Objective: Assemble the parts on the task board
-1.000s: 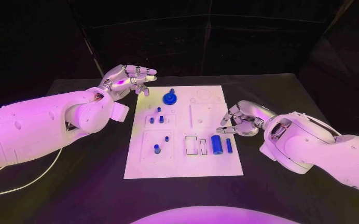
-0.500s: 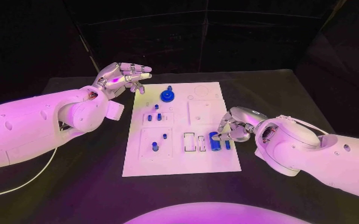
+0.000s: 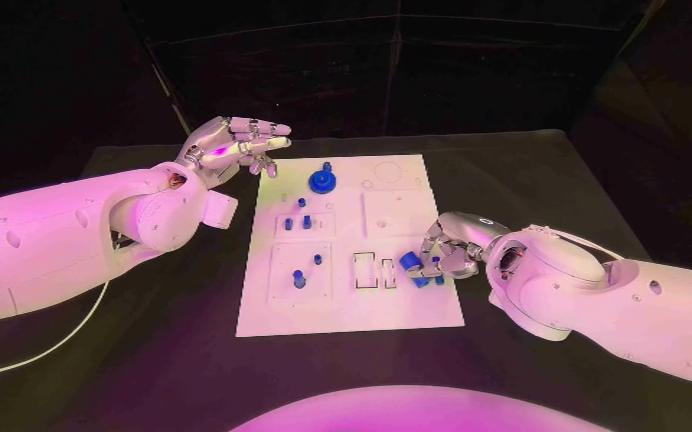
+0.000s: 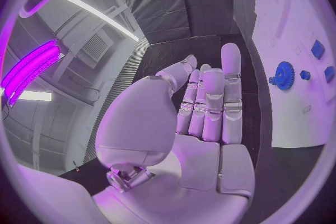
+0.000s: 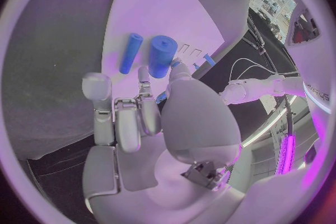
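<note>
Dark curtains stand behind the black worktop (image 3: 548, 182), and the white task board (image 3: 378, 317) lies in its middle. From the head view, the right hand (image 3: 444, 249) is low at the board's near right edge, its fingers (image 3: 427, 262) over a thick blue cylinder (image 3: 415, 270); I cannot tell if they already touch it. The left hand (image 3: 231, 147) hovers beside the board's far corner, released and holding nothing, near a blue gear (image 3: 325, 183).

From the left wrist view, the left hand's fingers (image 4: 210, 103) are straight and close together, the gear (image 4: 283, 75) beside them.

From the right wrist view, the cylinder (image 5: 162, 56) and a thin blue rod (image 5: 130, 52) lie just beyond the fingertips (image 5: 143, 75), not enclosed. The step seems to be picking up the cylinder; next the fingers must close around it.
</note>
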Robot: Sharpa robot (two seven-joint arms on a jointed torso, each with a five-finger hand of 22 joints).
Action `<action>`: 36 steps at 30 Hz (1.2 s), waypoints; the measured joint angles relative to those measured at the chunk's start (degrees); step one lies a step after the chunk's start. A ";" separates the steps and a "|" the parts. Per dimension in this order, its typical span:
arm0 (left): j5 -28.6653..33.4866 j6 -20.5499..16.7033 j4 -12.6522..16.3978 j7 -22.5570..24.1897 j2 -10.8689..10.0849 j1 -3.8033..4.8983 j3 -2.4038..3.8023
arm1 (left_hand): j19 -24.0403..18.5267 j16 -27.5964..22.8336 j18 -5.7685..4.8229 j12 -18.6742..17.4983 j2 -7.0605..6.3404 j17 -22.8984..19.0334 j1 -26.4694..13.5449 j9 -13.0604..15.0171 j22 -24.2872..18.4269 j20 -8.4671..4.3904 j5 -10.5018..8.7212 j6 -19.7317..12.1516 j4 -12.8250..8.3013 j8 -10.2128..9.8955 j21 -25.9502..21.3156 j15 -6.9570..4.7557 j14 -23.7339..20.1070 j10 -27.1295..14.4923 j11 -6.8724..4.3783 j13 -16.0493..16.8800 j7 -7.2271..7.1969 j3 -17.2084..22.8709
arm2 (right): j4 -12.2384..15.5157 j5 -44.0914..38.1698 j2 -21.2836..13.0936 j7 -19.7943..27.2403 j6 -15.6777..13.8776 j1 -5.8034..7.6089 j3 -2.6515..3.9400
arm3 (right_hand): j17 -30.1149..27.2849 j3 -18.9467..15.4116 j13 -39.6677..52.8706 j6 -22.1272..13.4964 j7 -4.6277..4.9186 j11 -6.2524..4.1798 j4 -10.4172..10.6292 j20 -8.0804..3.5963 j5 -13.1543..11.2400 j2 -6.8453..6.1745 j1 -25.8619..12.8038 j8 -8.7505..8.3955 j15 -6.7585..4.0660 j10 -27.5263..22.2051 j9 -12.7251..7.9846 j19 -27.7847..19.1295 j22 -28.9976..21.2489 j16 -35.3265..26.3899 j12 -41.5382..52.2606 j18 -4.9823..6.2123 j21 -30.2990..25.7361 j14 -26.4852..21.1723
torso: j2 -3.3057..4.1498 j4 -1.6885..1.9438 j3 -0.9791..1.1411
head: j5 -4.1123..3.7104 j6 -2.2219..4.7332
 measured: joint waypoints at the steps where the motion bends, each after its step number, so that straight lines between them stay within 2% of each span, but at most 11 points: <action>1: 0.00 0.00 0.00 0.00 -0.01 0.00 0.00 | 0.00 0.00 0.00 0.00 0.00 -0.01 0.00 0.00 -0.01 0.00 0.00 0.00 0.00 0.00 0.00 0.00 0.00 0.00 0.00 0.00 0.00 0.00 | -0.07 -0.11 0.08 -0.08 0.15 -0.02 0.00 | 0.00 0.00 0.00 0.00 0.00 0.00 0.00 0.00 0.00 0.00 0.00 0.00 0.00 0.00 0.00 0.00 0.00 0.00 0.00 0.00 0.00 0.00 | 0.00 0.00 0.00 | 0.00 -0.03; 11: 0.00 0.02 0.02 -0.04 -0.10 0.00 0.00 | 0.00 0.00 0.00 0.00 0.00 -0.01 0.00 0.00 -0.01 0.00 0.00 0.00 0.00 0.00 0.00 0.00 0.00 0.00 0.00 0.00 0.00 0.00 | -0.56 -0.87 1.82 -0.63 1.11 -0.92 0.10 | -0.01 -0.13 0.00 0.01 0.01 0.00 0.13 0.00 0.00 0.00 0.00 0.05 0.00 0.00 0.23 0.00 -0.15 0.00 0.00 0.01 0.00 0.00 | -0.01 0.07 -0.02 | 0.01 -0.18; 21: 0.00 0.04 0.07 -0.05 -0.18 0.00 0.00 | 0.00 0.00 0.00 0.00 0.00 -0.01 0.00 0.00 0.00 0.00 0.00 0.00 0.00 0.00 0.00 0.00 0.00 0.00 0.00 -0.01 0.00 0.00 | -1.15 -1.35 2.27 -0.66 1.11 -1.12 0.26 | -0.01 -0.17 -0.01 -0.07 -0.30 0.00 0.15 0.00 0.59 0.04 0.04 0.70 0.01 0.00 0.52 0.00 -0.20 0.00 0.00 0.01 0.00 0.00 | -0.01 0.05 -0.05 | -0.13 -0.34; 25: 0.00 0.10 0.13 -0.05 -0.20 0.00 0.00 | 0.00 0.00 0.00 0.00 0.00 -0.01 0.00 0.00 0.00 0.00 0.00 0.00 0.00 0.00 0.00 0.00 0.00 -0.02 -0.02 -0.01 0.00 0.00 | -1.07 -1.21 2.23 -0.52 0.90 -1.17 0.27 | -0.01 -0.07 -0.01 0.09 -0.53 0.00 0.05 0.00 1.36 0.96 0.96 1.21 0.01 0.00 0.63 0.00 0.16 0.00 0.00 -0.06 0.00 0.00 | 0.00 0.05 -0.04 | -0.16 -0.38; 27: 0.00 0.13 0.14 -0.05 -0.22 0.00 0.00 | 0.00 0.00 0.00 0.00 0.00 -0.13 0.00 0.00 0.00 0.00 0.00 0.00 0.00 0.00 0.00 0.00 0.00 -0.21 -0.21 -0.01 0.00 0.00 | -0.86 -1.07 2.12 -0.39 0.52 -1.23 0.24 | -0.01 0.07 -0.01 0.00 -0.62 0.00 -0.09 0.00 2.19 1.54 1.55 1.36 0.01 0.00 0.86 0.00 0.44 0.20 0.00 -0.91 0.00 0.00 | 0.00 0.05 -0.03 | -0.09 -0.38; 29: 0.00 0.16 0.13 -0.05 -0.23 0.00 0.00 | 0.00 0.00 0.00 0.00 0.00 -0.13 0.00 0.00 0.00 0.00 0.00 0.00 0.00 0.00 0.00 0.00 0.00 -0.21 -0.21 -0.01 0.00 0.00 | -0.53 -0.80 1.85 -0.18 -0.26 -1.31 0.15 | -0.01 0.14 -0.01 -0.09 -0.69 0.00 -0.16 0.00 3.38 2.21 2.22 1.57 0.01 -0.01 0.94 -0.01 0.67 0.32 0.00 -0.91 0.25 0.00 | -0.01 0.04 0.01 | -0.02 -0.38; 36: 0.00 0.27 0.04 -0.05 -0.22 0.00 0.00 | 0.00 0.00 0.00 0.00 0.00 -0.13 0.00 0.00 0.01 0.00 0.00 0.00 0.00 0.00 0.00 0.00 0.00 -0.21 -0.21 -0.01 0.00 0.00 | 0.99 0.78 1.06 1.38 -5.07 -1.52 0.00 | -0.01 0.15 -0.01 -0.05 -0.72 0.00 -0.18 -0.21 5.12 3.04 3.04 1.82 -0.20 -0.01 1.20 0.20 0.67 0.32 -0.28 -0.90 0.25 0.21 | -0.05 0.04 0.01 | 0.04 -0.21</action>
